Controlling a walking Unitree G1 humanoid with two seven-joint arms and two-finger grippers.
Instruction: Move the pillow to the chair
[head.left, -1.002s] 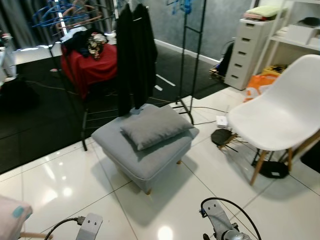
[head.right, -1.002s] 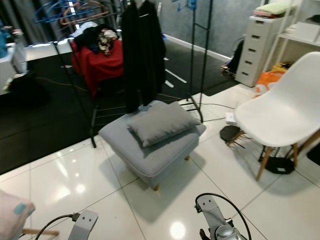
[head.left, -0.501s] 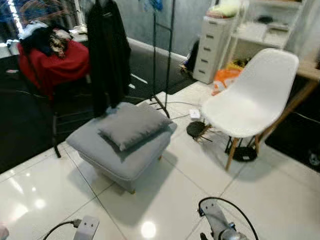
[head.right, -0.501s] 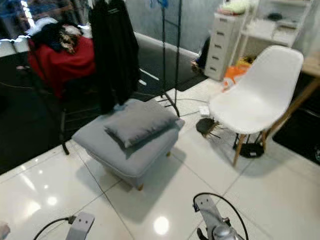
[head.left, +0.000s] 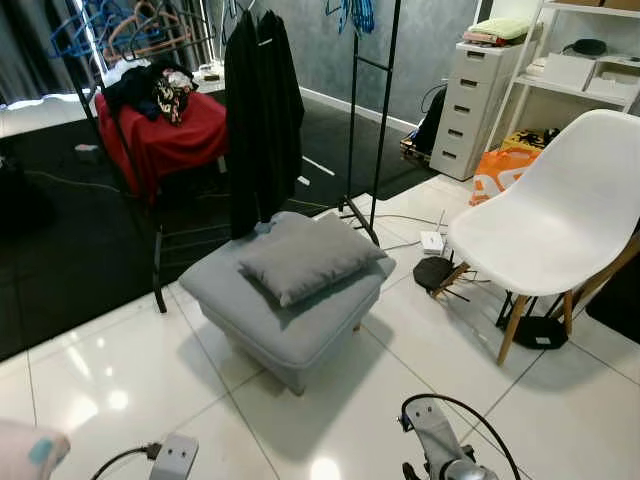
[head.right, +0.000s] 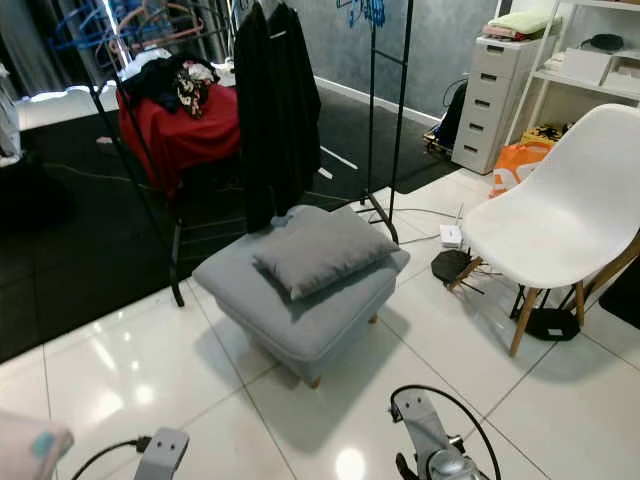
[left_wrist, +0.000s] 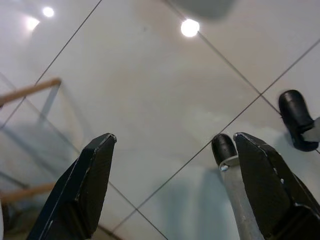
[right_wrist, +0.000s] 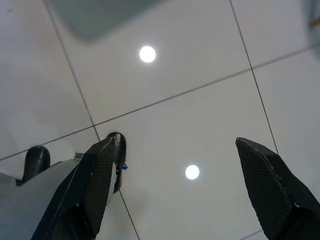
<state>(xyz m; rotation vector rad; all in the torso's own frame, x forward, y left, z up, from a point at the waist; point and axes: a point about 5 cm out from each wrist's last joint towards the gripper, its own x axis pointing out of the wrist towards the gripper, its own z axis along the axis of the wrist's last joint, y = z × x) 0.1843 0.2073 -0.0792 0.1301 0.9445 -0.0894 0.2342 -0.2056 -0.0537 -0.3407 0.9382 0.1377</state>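
Glossy white tile floor (head.left: 120, 370); grey pillow (head.left: 308, 256) atop grey ottoman (head.left: 285, 320); white chair (head.left: 555, 225) well apart; left claw (left_wrist: 170, 187) wide, right claw (right_wrist: 180, 187) wide, above tiles.

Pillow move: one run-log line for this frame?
pillow on grey footstool | white chair seat bare | left gripper open, idle over floor | right gripper open, idle

Grey pillow (head.left: 308, 258) on lighter grey footstool (head.left: 285, 322), white chair (head.left: 555, 222), glossy white floor tiles (head.left: 140, 375).
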